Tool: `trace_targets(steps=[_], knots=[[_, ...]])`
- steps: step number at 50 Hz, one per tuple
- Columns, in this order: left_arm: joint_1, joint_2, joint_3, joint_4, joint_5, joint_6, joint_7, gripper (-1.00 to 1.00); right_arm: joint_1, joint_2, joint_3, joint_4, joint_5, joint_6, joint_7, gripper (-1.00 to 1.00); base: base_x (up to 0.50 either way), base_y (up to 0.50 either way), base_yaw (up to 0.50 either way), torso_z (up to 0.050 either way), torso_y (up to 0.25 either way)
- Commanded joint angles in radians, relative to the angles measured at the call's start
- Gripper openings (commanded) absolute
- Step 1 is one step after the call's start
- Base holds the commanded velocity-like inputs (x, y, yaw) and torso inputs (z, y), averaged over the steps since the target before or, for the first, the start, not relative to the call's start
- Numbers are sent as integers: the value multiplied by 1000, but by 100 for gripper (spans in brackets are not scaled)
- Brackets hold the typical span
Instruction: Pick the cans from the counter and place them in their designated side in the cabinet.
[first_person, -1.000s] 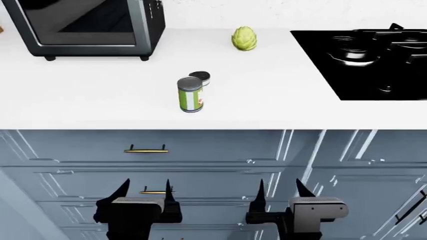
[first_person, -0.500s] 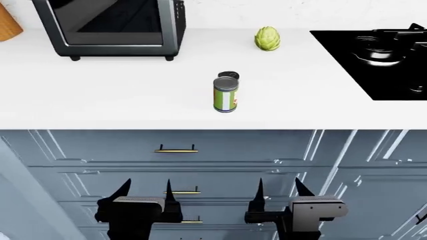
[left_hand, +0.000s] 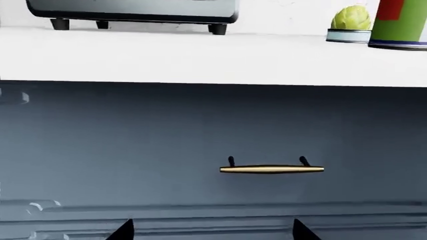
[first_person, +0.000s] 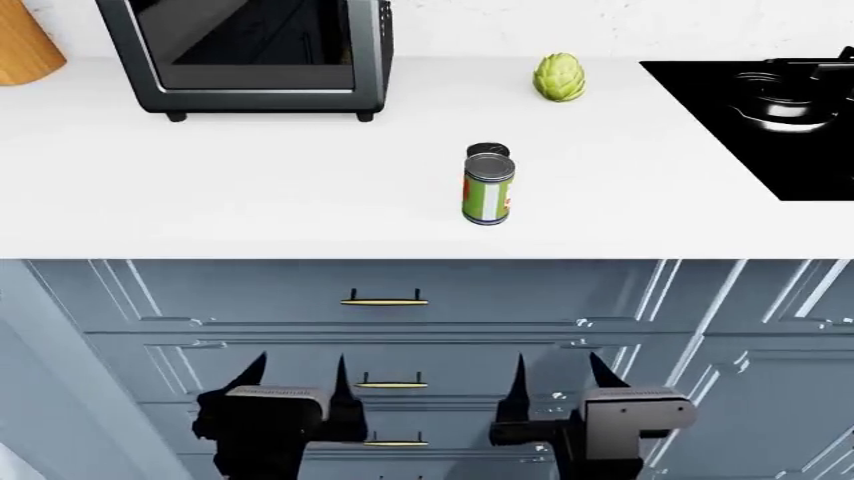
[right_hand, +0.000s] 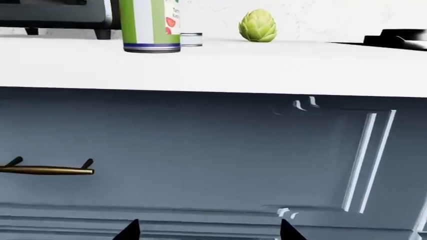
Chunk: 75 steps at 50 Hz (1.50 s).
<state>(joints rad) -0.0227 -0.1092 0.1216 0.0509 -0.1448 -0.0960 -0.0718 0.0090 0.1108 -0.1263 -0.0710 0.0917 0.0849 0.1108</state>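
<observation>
The tall can (first_person: 489, 189) with a green-and-white label and silver top stands upright on the white counter (first_person: 240, 190). The short flat tin (first_person: 489, 151) sits right behind it, mostly hidden. Both show in the right wrist view, the tall can (right_hand: 151, 25) and the tin (right_hand: 191, 39), and in the left wrist view, the tall can (left_hand: 400, 22) and the tin (left_hand: 348, 35). My left gripper (first_person: 294, 375) and right gripper (first_person: 558, 375) are open and empty, low in front of the blue drawers, well below the counter.
A toaster oven (first_person: 254, 50) stands at the back left. A green artichoke (first_person: 559, 77) lies at the back. A black stovetop (first_person: 767, 110) is at the right. A wooden object (first_person: 24, 45) is at the far left. Drawer handles (first_person: 384, 300) face me.
The view has shifted: the cans, oven and artichoke have slid to the right in the head view. Both grippers stay open at the same place in the frame.
</observation>
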Motion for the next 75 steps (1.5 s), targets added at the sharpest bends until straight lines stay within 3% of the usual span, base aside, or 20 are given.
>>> trace_targets(steps=[1,11,14,18,22,33,46,75], knots=[[-15,-41,15,245,-98,-223,15,100,1,29,-16,-214,69,225,-6,100,0,0,0,0,0],[-159,-131,-44,664,-298,-667,-24,100,183,103,51,-640,260,748,7,100,0,0,0,0,0],[-240,-123,-119,727,-417,-804,-46,100,280,108,87,-720,340,904,12,100,0,0,0,0,0],[-354,-135,-193,770,-543,-959,-70,100,447,92,152,-762,453,1114,17,100,0,0,0,0,0],[-448,-172,-222,798,-609,-1068,-84,100,587,94,152,-698,471,1178,14,100,0,0,0,0,0],[-665,-143,-507,840,-959,-1377,-228,100,794,95,47,-362,412,1098,-41,100,0,0,0,0,0],[-726,-177,-550,828,-1057,-1412,-301,100,889,71,-87,-30,305,851,-120,100,0,0,0,0,0],[-692,-212,-495,811,-1041,-1303,-318,100,831,90,-206,191,234,752,-146,100,0,0,0,0,0]])
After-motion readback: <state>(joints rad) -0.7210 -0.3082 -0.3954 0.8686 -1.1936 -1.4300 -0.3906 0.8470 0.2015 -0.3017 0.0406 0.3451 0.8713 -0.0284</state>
